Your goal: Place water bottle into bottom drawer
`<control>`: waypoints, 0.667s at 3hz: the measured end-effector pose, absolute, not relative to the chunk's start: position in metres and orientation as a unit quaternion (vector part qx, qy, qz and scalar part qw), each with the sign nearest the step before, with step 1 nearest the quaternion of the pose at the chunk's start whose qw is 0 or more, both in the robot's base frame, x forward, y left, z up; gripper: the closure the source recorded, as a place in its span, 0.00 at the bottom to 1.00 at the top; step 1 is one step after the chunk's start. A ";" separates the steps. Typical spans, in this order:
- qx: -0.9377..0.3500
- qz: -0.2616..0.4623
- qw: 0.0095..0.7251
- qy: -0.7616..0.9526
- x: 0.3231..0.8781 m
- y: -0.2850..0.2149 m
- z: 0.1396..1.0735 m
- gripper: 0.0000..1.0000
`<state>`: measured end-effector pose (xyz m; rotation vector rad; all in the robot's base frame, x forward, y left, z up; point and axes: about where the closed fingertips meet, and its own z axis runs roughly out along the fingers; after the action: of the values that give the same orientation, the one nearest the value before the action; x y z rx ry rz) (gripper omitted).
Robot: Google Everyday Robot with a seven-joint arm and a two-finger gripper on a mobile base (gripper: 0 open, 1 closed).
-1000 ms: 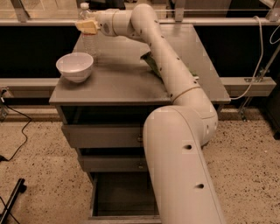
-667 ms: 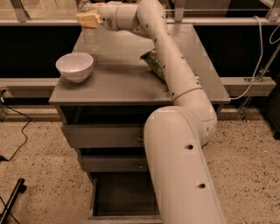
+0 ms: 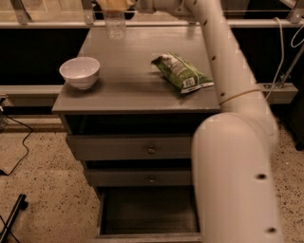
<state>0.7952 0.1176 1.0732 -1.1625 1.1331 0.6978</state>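
The water bottle (image 3: 115, 27) is a clear plastic bottle hanging at the top of the camera view, above the back left of the cabinet top; its cap is hidden. My gripper (image 3: 113, 4), with tan fingers, is at the top edge and is shut on the bottle's upper part. The bottle's base looks lifted off the surface. The bottom drawer (image 3: 147, 214) stands pulled open at the foot of the cabinet, showing a dark inside with nothing in it. My white arm runs from the gripper down the right side of the view.
A white bowl (image 3: 80, 71) sits at the front left of the grey cabinet top (image 3: 128, 90). A green chip bag (image 3: 183, 72) lies at its right. Two shallower drawers with knobs (image 3: 151, 150) are shut. Cables lie on the floor at left.
My gripper has risen with the bottle toward the top edge. The arm has swung off the chip bag, which now shows in full.
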 end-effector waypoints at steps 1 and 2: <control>-0.510 0.282 0.633 0.509 0.763 0.079 1.087 1.00; -0.496 0.283 0.629 0.527 0.722 0.046 1.091 1.00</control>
<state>0.7221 0.0462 1.0906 -1.1367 1.2071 0.6487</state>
